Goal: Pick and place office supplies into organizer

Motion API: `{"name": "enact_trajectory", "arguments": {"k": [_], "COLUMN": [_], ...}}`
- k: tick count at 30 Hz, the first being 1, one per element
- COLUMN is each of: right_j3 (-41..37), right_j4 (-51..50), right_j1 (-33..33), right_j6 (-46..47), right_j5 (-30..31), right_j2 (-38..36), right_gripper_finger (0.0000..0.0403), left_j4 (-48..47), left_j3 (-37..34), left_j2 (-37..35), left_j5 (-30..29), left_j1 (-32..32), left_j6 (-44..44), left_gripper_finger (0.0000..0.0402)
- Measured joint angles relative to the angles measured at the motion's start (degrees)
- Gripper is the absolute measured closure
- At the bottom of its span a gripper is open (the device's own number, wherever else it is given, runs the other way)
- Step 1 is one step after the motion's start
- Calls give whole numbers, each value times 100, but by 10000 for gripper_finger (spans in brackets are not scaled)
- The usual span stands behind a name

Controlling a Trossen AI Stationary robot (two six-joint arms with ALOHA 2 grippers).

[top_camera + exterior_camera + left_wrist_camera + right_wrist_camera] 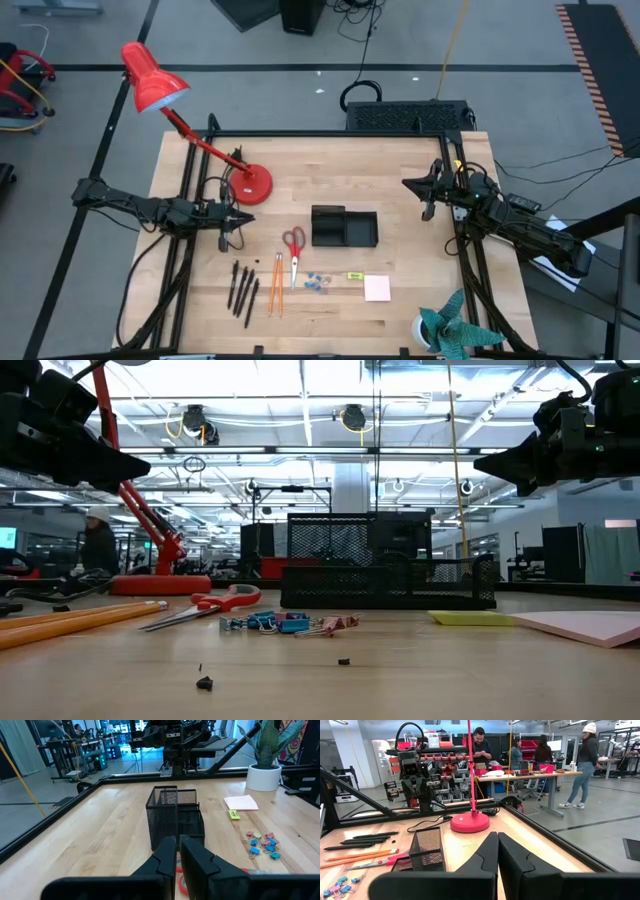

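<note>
- Near table edge: row of office supplies on light wood table (400, 170) – four dark pens (241, 286), two orange pencils (277, 284), red-handled scissors (293, 252), small heap of blue and pink binder clips (317, 283), tiny yellow piece (353, 276), pale pink square note pad (377, 288). All lie loose on the wood, none in the tray.
- Teal spiky plant in white pot (450, 328) at near right corner.
- Mid table: black wire-mesh organizer tray (343, 227), just behind scissors and clips, apart from them.
- Left gripper (226, 240) hangs above table left of tray, beyond the pens; fingers nearly together, holding nothing.
- Right gripper (427, 210) hangs right of tray, fingers pressed together, holding nothing.
- Red desk lamp (190, 130), round base behind left gripper.
- Far edge: large black box with cables (408, 115).
- People stand in the room beyond.
</note>
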Motion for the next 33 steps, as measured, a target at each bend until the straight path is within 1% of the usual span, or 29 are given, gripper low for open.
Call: {"name": "enact_trajectory", "arguments": {"k": [8, 19, 29, 33], "right_j3": [1, 0, -1, 0], "right_j4": [2, 2, 4, 23], "right_j1": [0, 1, 1, 2], "right_j6": [13, 789, 793, 789], "right_j5": [0, -2, -2, 4], "right_j2": [-1, 0, 0, 1], "right_gripper_finger": [403, 403, 403, 403], "left_j4": [-1, 112, 136, 559], "left_j3": [1, -3, -3, -3], "left_j2": [1, 2, 0, 3], "left_j5": [1, -1, -1, -38], "left_j1": [0, 0, 1, 1], "left_j6": [0, -2, -143, -53], "left_gripper_finger": [369, 369, 369, 369]}}
